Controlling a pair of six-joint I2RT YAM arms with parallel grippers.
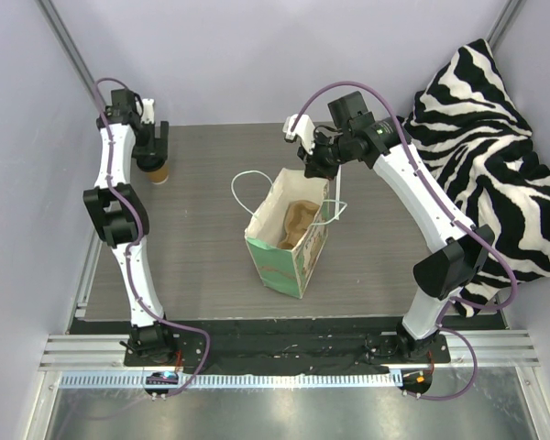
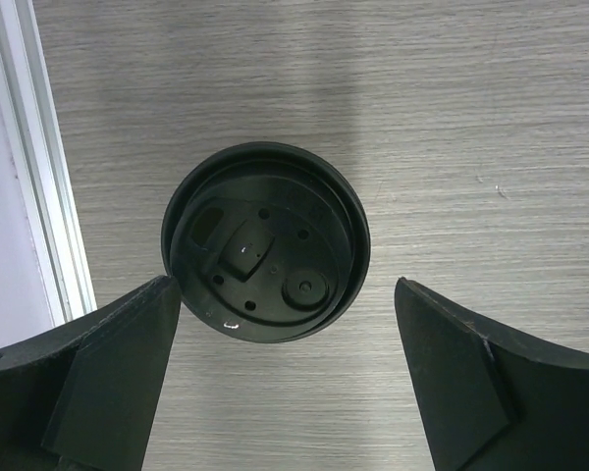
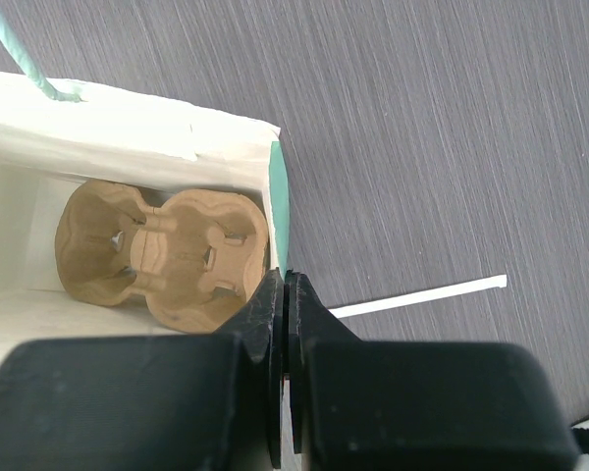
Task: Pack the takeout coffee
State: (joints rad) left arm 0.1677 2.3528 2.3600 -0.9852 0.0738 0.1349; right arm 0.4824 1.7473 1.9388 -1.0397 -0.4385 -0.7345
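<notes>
1. Left gripper (image 2: 285, 290) (image 1: 152, 147) is mine and wide open, fingers pointing down at a slant, nothing held.
2. Takeout coffee (image 2: 265, 245) (image 1: 156, 170) stands upright on the table (image 2: 471, 118) directly under that gripper. Its round black lid (image 2: 275, 211) shows between my two fingers and a bit ahead of the tips in the wrist view.
3. Left finger (image 2: 118, 363) looks just beside the lid's rim and the other finger sits apart from it. I can't tell if either one touches.
4. Top view: the tan lower part of the cup and part of its black lid show below my left gripper, the rest is hidden by it.
5. Right gripper (image 3: 283, 280) (image 1: 313, 167) is closed, fingers pressed together with no gap, pinching the top rim of the mint-green paper bag (image 3: 128, 118) (image 1: 289, 261).
6. Bag stands upright with its mouth open, right under and in front of my right gripper. Its green edge runs straight into my fingertips.
7. Brown moulded-pulp cup carrier (image 3: 162, 255) (image 1: 298, 220) lies inside the bag below my right gripper, both cup wells empty.
8. White straw lies on the table just off my right fingertips. A handle (image 1: 243, 179) loops out on the bag's other side.
9. Coffee is well apart from my right gripper and the bag, off toward my left side.
10. Zebra-striped cushion (image 1: 495, 156) sits outboard of my right arm.
</notes>
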